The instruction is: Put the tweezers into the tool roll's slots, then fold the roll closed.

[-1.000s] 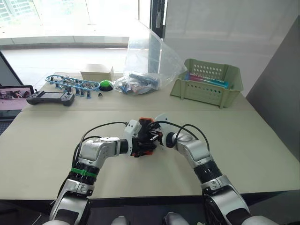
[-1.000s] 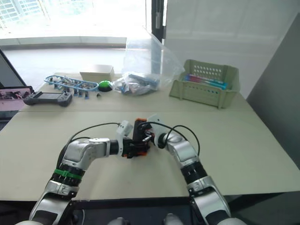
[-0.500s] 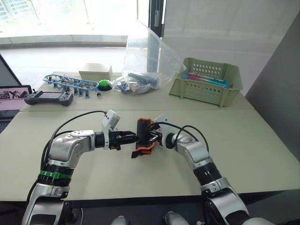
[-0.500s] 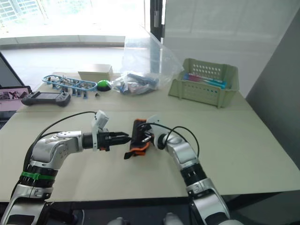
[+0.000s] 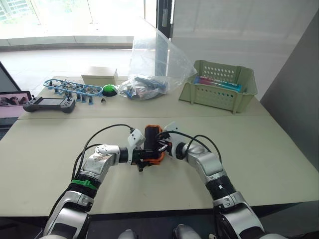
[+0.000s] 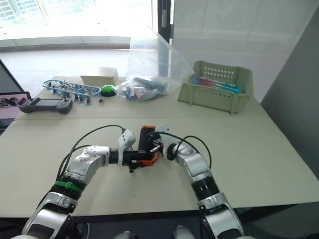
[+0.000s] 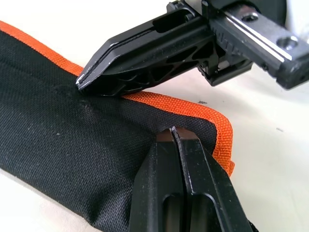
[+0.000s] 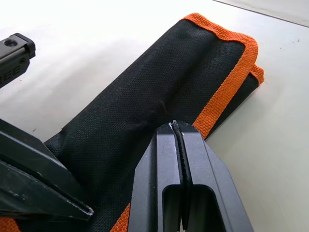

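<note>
The black fabric tool roll with bright orange edging [image 5: 151, 144] is lying folded shut near the middle of the head views, on the pale table [image 5: 259, 149]. Both grippers are pressing on it: the left gripper [image 7: 175, 133], its two black fingers clenched together with nothing between them, is bearing its tips down on the black cloth just beside an orange corner, and the right gripper [image 8: 175, 124], likewise clenched and empty, is resting its tips at the orange seam. No tweezers are visible; presumably they are tucked inside. The folding step seems to be in hand, nearly finished. Next probably calls for flattening the flap and lifting both grippers clear without dragging it open
</note>
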